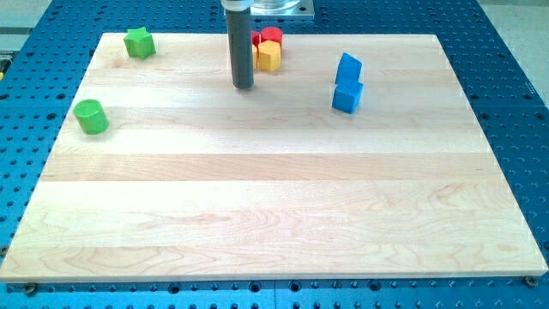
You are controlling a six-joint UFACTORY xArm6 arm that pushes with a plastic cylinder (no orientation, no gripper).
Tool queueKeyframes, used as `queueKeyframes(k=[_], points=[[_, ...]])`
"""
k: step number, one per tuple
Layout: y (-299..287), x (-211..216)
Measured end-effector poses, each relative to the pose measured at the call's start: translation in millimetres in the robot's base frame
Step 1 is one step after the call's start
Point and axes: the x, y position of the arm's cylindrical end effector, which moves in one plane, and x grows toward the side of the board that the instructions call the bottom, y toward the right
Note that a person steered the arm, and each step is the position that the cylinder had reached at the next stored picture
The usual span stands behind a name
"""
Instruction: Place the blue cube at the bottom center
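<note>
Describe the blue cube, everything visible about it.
The blue cube is a small, solid-looking block of uniform bright blue with a matte finish, lying flat on the wooden board toward the view's upper right. Its top face and two side faces show. Another blue block, shape unclear, sits right behind it toward the view's top and appears to touch it. My tip is well off to the view's left, not in contact. Nothing else is near it.

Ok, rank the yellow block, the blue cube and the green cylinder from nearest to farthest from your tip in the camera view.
From my tip:
1. Yellow block, just to the view's right and above.
2. Blue cube, farther to the view's right.
3. Green cylinder, far at the view's left.
</note>
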Motion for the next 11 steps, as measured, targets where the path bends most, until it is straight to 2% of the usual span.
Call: queueKeyframes(k=[1,2,3,4,5,6,8,10,11], points=[[106,-18],[158,-82],[182,-89],[204,-51],[194,-24],[119,34],[79,147],[75,199],[48,218]])
